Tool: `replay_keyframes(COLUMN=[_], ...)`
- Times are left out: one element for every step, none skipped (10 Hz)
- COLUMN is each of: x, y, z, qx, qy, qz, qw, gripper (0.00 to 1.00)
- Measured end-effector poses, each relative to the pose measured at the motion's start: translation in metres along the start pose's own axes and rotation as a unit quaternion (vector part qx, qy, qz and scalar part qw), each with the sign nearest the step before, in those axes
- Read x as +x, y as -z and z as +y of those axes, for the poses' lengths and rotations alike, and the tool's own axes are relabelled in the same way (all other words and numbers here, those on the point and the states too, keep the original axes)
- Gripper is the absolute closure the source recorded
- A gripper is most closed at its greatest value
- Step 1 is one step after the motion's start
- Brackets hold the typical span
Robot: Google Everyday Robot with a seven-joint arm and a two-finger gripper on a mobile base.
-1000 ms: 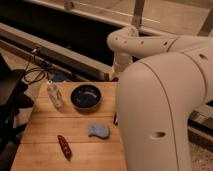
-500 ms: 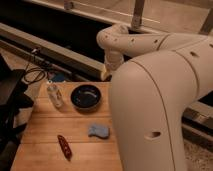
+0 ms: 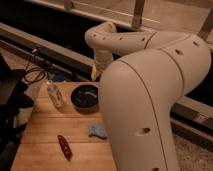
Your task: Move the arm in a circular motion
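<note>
The arm is glossy cream-white with thick rounded segments and small dark dots. It fills the right half of the camera view. Its big near segment rises from the bottom right. An upper segment runs left to a bulbous joint, and a short segment drops down from there. The gripper is at that segment's lower end, well above the far right rim of a dark bowl. It is partly hidden behind the big segment.
The wooden table holds the dark bowl, a clear small bottle, a blue cloth and a red pepper-like object. Black cables and a dark bulky shape lie at the left. A metal rail runs behind the table.
The arm has swung to the left. Its upper joint and hanging segment now sit farther left over the bowl, and the big segment covers more of the table.
</note>
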Motion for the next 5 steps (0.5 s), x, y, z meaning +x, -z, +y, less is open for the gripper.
replay_keyframes(x=[0.009,0.021,0.036,0.052,0.062], y=[-0.007,-0.010,-0.014,-0.018,-0.025], z=[0.009,0.023,0.038,0.048,0.051], qx=[-0.031,-0.063,-0.097,-0.123,-0.132], qy=[0.025,0.051,0.080,0.105,0.117], qz=[0.001,0.002,0.005,0.011,0.021], qw=[0.9992,0.9967,0.9920,0.9868,0.9841], gripper=[0.20,0.20,0.20,0.20,0.20])
